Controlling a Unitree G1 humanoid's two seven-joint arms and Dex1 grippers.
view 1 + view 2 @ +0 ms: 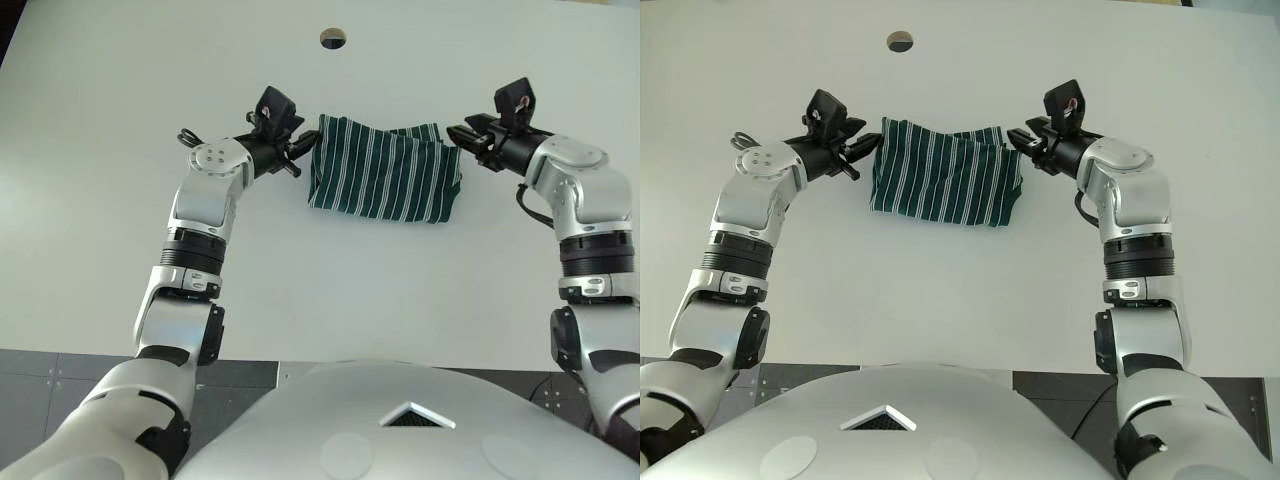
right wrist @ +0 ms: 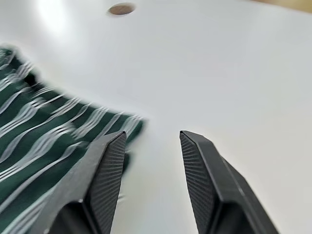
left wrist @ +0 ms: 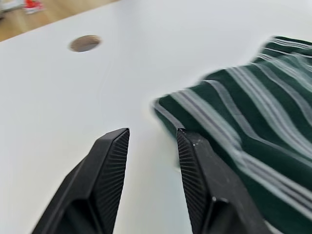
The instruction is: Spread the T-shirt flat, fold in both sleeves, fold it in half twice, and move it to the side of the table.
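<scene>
Green cloth with thin white stripes, the T-shirt lies folded into a compact, thick rectangle on the white table. It sits in the far half of the top, well away from the near edge. Its long sides run roughly parallel to the table's far edge. The far right corner looks a little rumpled, with a second layer showing along the far side.

I have both arms bent inward over the table, one at each short end of the bundle. The left gripper sits just beside the shirt's left edge, near its far left corner, fingers spread with nothing between them. From the left wrist camera one ribbed black finger crosses the cloth's edge, and I cannot tell whether it touches the fabric.

The right gripper sits just beside the far right corner of the shirt, likewise released. Its two ribbed fingers are parted over bare table, with the striped edge close to one of them. Neither tool is grasping the garment.

Beyond the shirt, near the table's far edge, a small round cable hole with a dark centre breaks the white surface. It lies a little toward the robot's left of the shirt's middle. A strip of wooden floor shows past the far edge from the left wrist camera.
</scene>
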